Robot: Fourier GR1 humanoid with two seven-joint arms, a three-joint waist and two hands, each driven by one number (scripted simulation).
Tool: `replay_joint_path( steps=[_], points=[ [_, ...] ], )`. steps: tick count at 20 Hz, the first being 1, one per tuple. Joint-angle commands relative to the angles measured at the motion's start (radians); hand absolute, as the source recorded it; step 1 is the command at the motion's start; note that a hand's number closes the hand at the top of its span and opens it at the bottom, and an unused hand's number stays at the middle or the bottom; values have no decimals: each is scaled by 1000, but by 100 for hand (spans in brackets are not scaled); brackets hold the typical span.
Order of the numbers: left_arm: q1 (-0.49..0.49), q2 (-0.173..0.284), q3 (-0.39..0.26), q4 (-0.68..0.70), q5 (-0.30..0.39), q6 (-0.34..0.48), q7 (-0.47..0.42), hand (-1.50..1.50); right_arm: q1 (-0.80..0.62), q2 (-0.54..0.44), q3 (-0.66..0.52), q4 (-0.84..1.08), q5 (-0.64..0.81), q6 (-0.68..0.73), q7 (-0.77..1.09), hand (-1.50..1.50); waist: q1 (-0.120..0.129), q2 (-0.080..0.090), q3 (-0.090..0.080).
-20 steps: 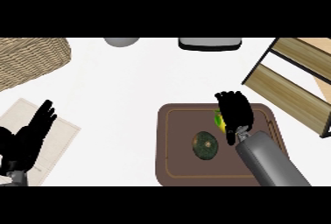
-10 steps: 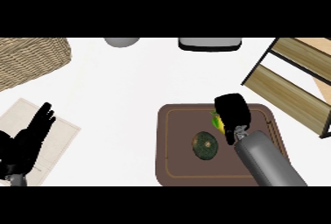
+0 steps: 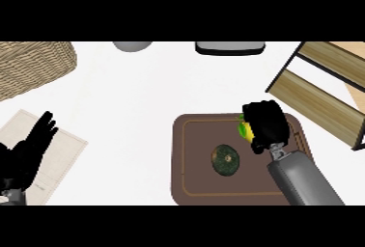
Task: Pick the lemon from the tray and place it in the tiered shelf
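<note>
One lemon point(image 3: 245, 129) lay on brown tray point(image 3: 196, 166), upper right part, mostly hidden under my right hand point(image 3: 267, 129). Fingers curled over it from right side, apparently closed round it; only yellow-green sliver showed at hand's left edge. Long axis: could not tell. Tiered shelf point(image 3: 321, 99) stood just up-right of hand. Dark round fruit point(image 3: 227, 160) sat mid-tray. Left hand point(image 3: 28, 152) rested open, far left of bench, well apart.
</note>
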Motion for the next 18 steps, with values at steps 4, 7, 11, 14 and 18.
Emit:
replay_joint_path(
  steps=[4, 7, 11, 14, 18],
  points=[
    [5, 4, 13, -11, 17, -12, 15, 0, 10, 102, -274, -67, -127, -12, 255, 150, -18, 1, 3],
    [24, -14, 3, -32, -3, 12, 24, 0, 18, 109, -301, -233, -159, 56, 319, 150, -16, -3, 2],
    [-7, 1, 18, 9, 2, -12, 7, 0, 30, 150, -319, -451, -195, 152, 428, 150, -17, -2, 2],
    [-14, -11, 7, -34, -14, 21, 43, 0, 20, 169, -383, -607, -284, 208, 466, 150, -22, -5, 3],
    [4, -15, 16, -18, 9, -13, 24, 0, -54, 221, -417, -753, -307, 236, 592, 150, -7, -2, 2]
  ],
)
